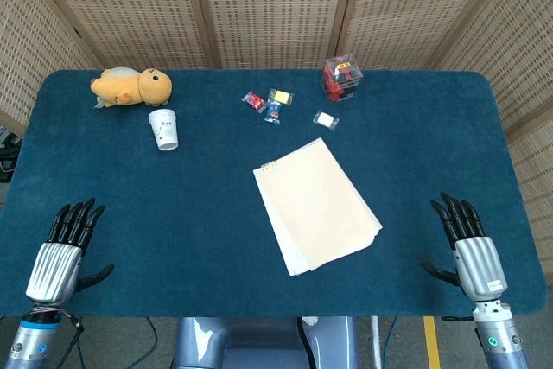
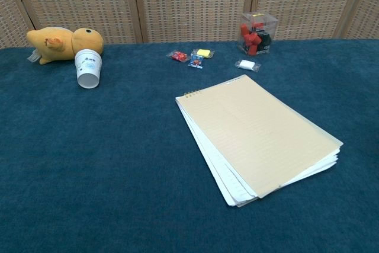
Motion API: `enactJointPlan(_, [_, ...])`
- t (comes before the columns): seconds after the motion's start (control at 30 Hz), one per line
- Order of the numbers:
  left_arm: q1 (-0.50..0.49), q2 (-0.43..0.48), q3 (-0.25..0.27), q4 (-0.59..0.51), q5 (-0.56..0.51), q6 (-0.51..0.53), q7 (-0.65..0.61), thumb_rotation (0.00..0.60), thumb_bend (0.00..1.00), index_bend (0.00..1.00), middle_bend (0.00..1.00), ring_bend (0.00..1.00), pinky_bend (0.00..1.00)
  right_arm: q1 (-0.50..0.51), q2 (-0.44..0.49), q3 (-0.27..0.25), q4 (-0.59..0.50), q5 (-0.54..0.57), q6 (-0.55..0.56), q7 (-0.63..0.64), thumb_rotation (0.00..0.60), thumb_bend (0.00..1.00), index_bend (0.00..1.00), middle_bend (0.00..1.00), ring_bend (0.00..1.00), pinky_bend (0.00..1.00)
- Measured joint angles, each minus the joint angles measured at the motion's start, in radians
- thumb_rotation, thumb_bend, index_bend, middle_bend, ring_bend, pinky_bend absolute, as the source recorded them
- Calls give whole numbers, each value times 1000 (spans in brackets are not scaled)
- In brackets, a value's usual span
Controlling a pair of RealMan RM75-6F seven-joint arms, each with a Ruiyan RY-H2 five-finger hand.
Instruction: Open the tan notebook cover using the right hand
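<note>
The tan notebook (image 1: pixel 316 205) (image 2: pixel 256 132) lies closed and flat near the middle of the blue table, turned at an angle, with its spiral binding at the far end. My right hand (image 1: pixel 469 248) is held above the table near the front right edge, fingers spread, well to the right of the notebook and apart from it. At the front left my left hand (image 1: pixel 62 251) is held the same way, holding nothing. Neither hand shows in the chest view.
A yellow plush toy (image 1: pixel 131 86) and a tipped white paper cup (image 1: pixel 163 129) lie at the back left. Several small wrapped sweets (image 1: pixel 268 103) and a clear box of red pieces (image 1: pixel 342 77) sit at the back, beyond the notebook. A wicker screen stands behind the table.
</note>
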Motion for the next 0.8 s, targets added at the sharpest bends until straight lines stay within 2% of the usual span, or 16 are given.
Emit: enactJointPlan(0.8, [1, 3, 4, -12, 5, 1, 10, 600, 137, 0, 0, 0, 0, 5, -3, -13, 3, -16, -24, -10, 600, 215, 0, 0, 0, 0])
